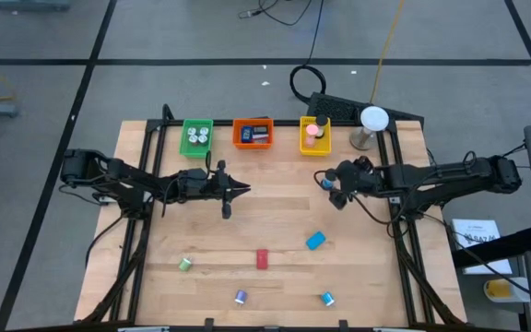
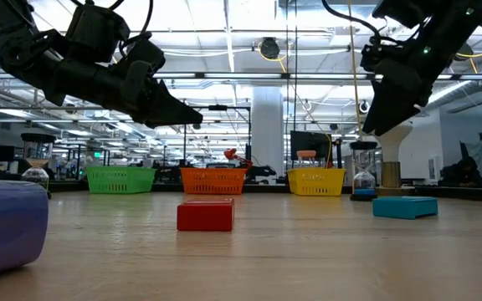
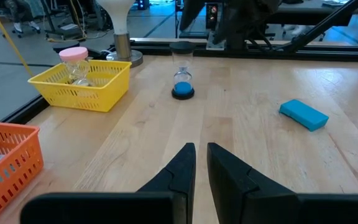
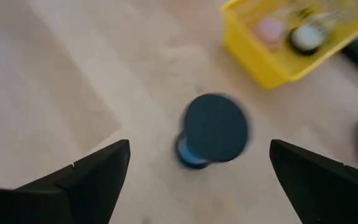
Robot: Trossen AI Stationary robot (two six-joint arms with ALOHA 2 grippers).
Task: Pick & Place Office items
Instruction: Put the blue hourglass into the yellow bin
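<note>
right gripper (image 4: 197, 171) jaws wide, empty, above blue sand timer (image 4: 211, 132) standing near yellow tray (image 4: 260, 59) | we'd centre, descend straight, close gently | left gripper (image 3: 201, 163) nearly together, idle

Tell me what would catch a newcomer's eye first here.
Three bright trays, green, orange and yellow, line the table's far edge. The right tool hangs wide open over a small blue hourglass near the yellow tray. Small pieces, like a red block, dot the near side.

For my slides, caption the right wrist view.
Open right gripper above a blue-based hourglass near the yellow tray.
</note>
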